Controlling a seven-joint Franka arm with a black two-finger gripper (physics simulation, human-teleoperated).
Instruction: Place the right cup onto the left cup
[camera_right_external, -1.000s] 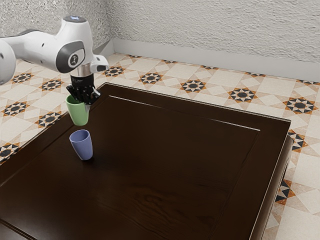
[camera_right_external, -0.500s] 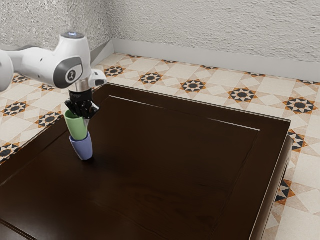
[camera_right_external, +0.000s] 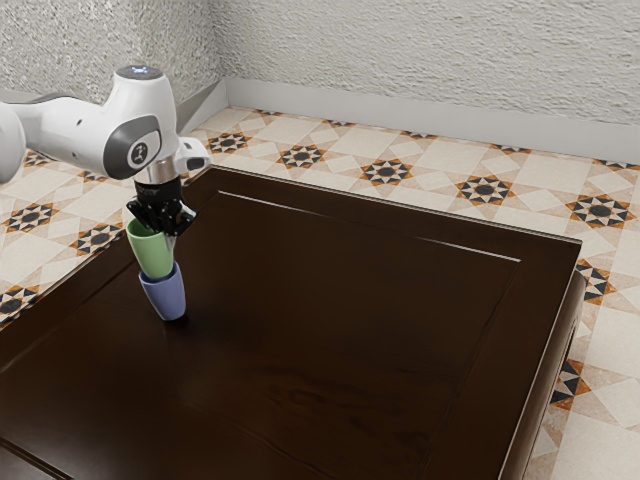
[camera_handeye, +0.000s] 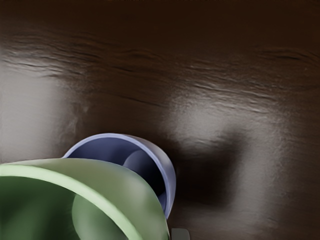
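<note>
Since the task wants one cup on another, exterior view: smooth, tapered green cup (camera_right_external: 153, 256) is held over the smooth, tapered blue cup (camera_right_external: 166, 296), its base at or inside the blue mouth. Green is presumably the "right" cup.
Grip, exterior view: black two-finger gripper (camera_right_external: 165, 230) appears clamped on green's upper wall; holding it high leaves the base free to enter blue.
Blue cup, exterior view: stands on the table, mouth up, serving as receiver.
Arm, exterior view: white jointed arm (camera_right_external: 130, 135) reaches in from the exterior view's left, wrist above the cups.
Surface, exterior view: dark brown wooden table (camera_right_external: 350, 310), glossy, with inset border lines.
Room, exterior view: star-patterned tile floor (camera_right_external: 386, 172), pale skirting (camera_right_external: 420, 138), rough grey-white wall (camera_right_external: 430, 60).
Cups, wrist view: green overlaps part of blue's mouth; the rest shows dark interior. Seating depth cannot be told.
Table, wrist view: wavy grain, pale sheen (camera_handeye: 32, 115), dark shadow (camera_handeye: 212, 172) beside blue.
Next, judged: confirm centring and seating before release; a skewed base could tip blue.
</note>
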